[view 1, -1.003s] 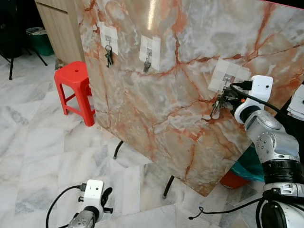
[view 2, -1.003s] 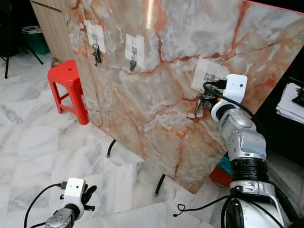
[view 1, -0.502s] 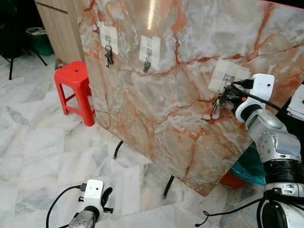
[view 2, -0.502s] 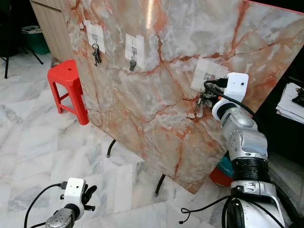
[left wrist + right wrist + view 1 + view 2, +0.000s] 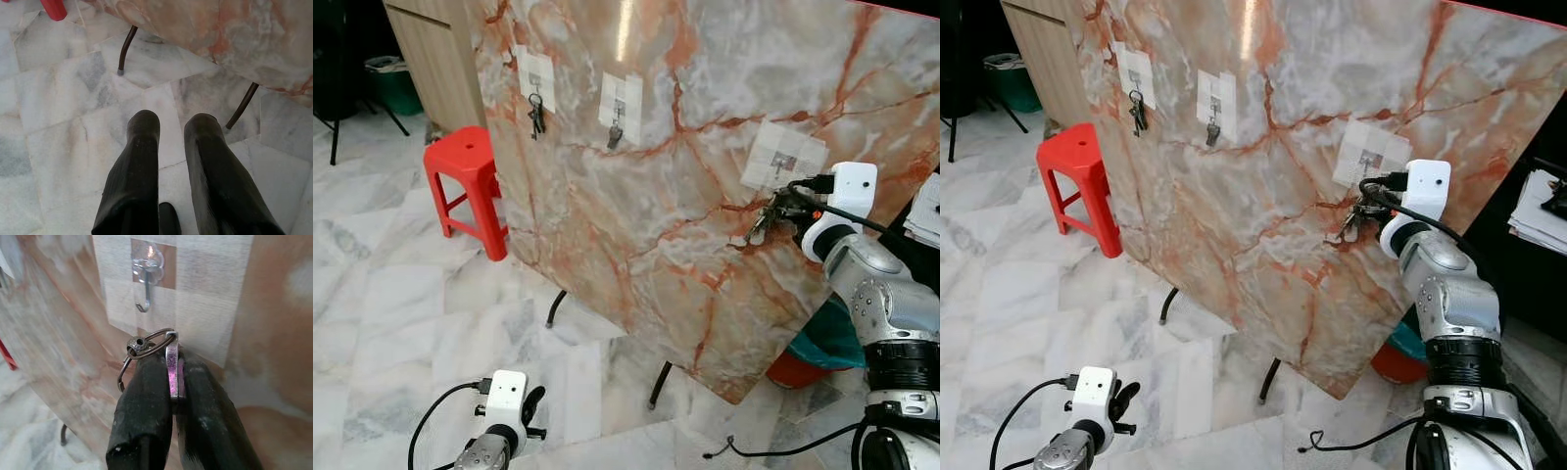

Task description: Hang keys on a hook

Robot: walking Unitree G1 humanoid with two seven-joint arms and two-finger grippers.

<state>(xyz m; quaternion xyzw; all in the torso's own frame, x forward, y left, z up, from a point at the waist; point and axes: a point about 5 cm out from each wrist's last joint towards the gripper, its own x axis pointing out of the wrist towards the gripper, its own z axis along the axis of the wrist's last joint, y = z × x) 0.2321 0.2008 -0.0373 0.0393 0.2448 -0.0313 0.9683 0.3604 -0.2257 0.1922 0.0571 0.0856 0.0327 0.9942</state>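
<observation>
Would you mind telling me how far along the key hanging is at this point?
Done: two hooks on the marble board already carry keys. In hand: the right end effector is shut on a key ring, held just below the third hook, which is still bare. Left: raise the ring, slip it over the hook and release. The left end effector hangs idle near the floor.

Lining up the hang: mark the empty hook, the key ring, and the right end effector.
empty hook (image 5: 145,294), right wrist view, on its metal shank.
key ring (image 5: 146,343), right wrist view, on the ring's top arc.
right end effector (image 5: 172,363), right wrist view, between its fingertips.
</observation>
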